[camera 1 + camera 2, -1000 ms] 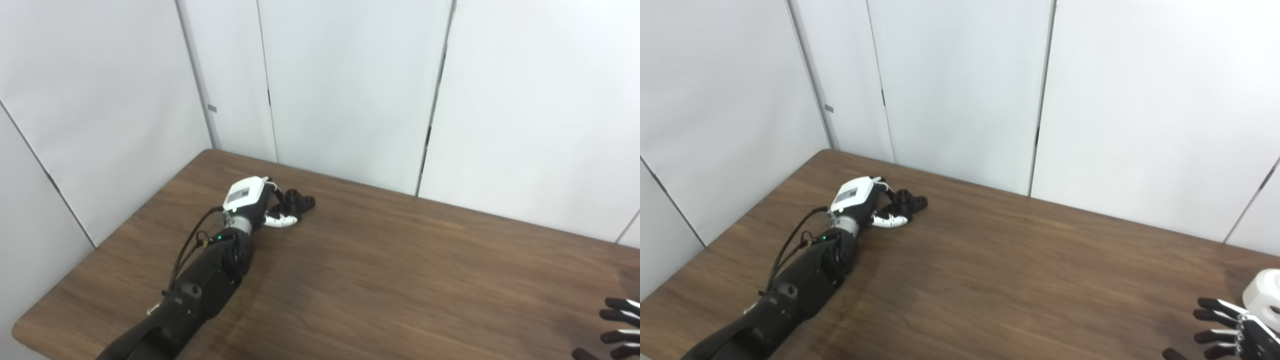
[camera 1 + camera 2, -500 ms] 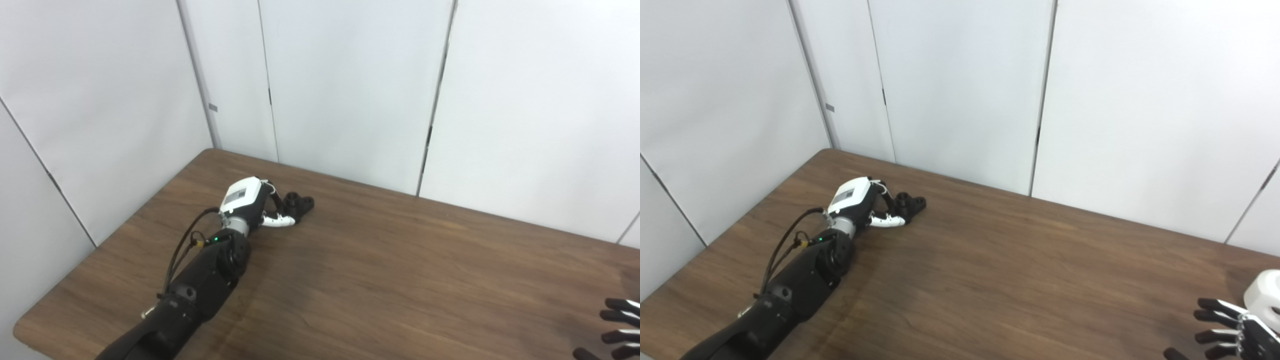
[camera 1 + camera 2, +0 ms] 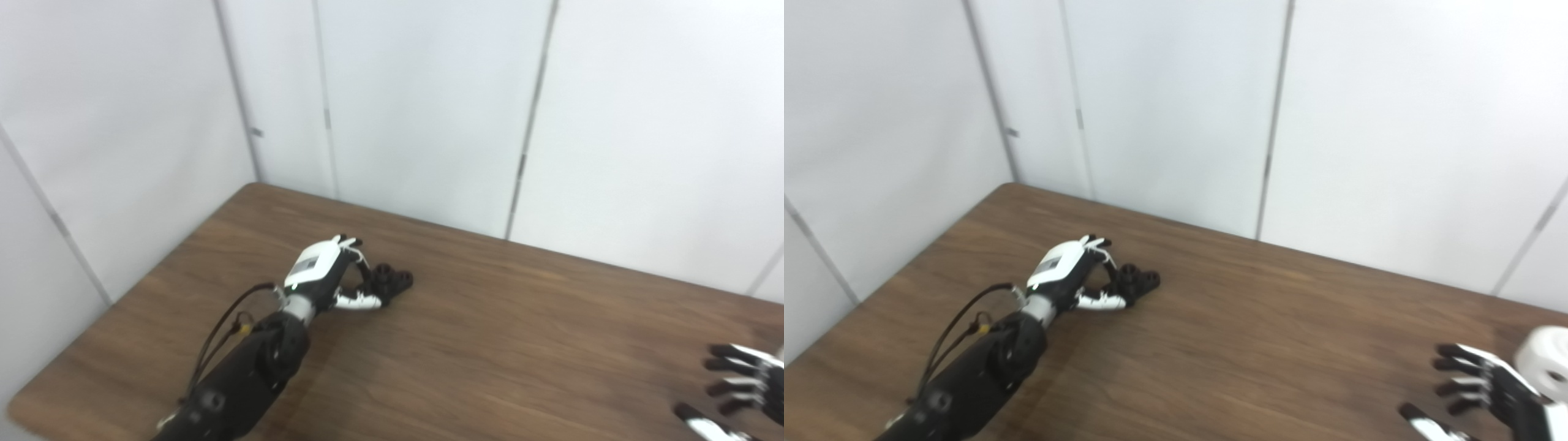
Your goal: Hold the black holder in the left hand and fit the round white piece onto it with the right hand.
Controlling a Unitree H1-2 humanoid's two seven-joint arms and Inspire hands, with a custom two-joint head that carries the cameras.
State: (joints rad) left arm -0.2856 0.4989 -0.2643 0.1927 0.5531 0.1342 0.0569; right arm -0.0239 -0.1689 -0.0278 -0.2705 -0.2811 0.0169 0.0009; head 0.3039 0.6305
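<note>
Since a second ago: left hand (image 3: 327,275) has pulled the black holder (image 3: 392,283) nearer across the desk (image 3: 490,343), away from the far left corner; right hand has crept further into frame; the pictures are blurred, so the head camera may also have swung.

Left eye view: left hand curled about the holder, thumb under, fingers arched over it. Whether it is lifted or drags on the wood, cannot tell. Right hand (image 3: 735,392) at the lower right edge, fingers spread, holding nothing.

Right eye view: same grip on the holder (image 3: 1138,283). Round white piece (image 3: 1543,370) sits on the desk at the far right edge, just beside the right hand (image 3: 1482,386), not yet grasped.

Step in hand, as I judge it: securing the holder. Next calls for the right hand to close round the white piece and carry it toward the holder.
</note>
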